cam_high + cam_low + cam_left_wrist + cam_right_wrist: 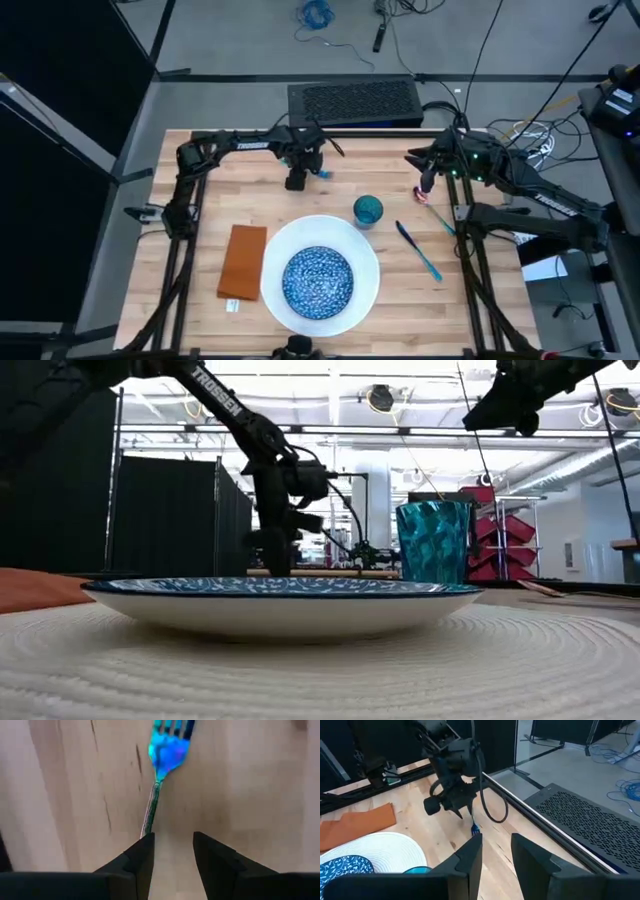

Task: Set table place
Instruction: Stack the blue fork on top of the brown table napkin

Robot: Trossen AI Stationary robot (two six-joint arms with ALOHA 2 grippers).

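On the table [200,200] stands a white placemat [365,262] with a blue speckled plate [317,282] on it. An orange-brown napkin [242,262] lies to its left and a teal cup [367,210] beyond it on the right. A teal fork [167,750] lies flat near the far edge. My left gripper [172,837] points down over the fork's handle end, open. My right gripper [424,187] hovers open at the far right, above the table. My left gripper comes at the fork from above, fingers pointing down. The handle [150,815] runs up to one fingertip [142,852] and vanishes behind it, off the gap's middle. Whether the finger touches the handle I cannot tell. The fork lies flat on the wood.
A slim teal-blue knife [418,250] lies to the plate's right, and another thin piece of cutlery [437,215] lies below my right gripper. A black perforated box [352,102] stands behind the far edge. Bare wood shows between the fork and the plate.
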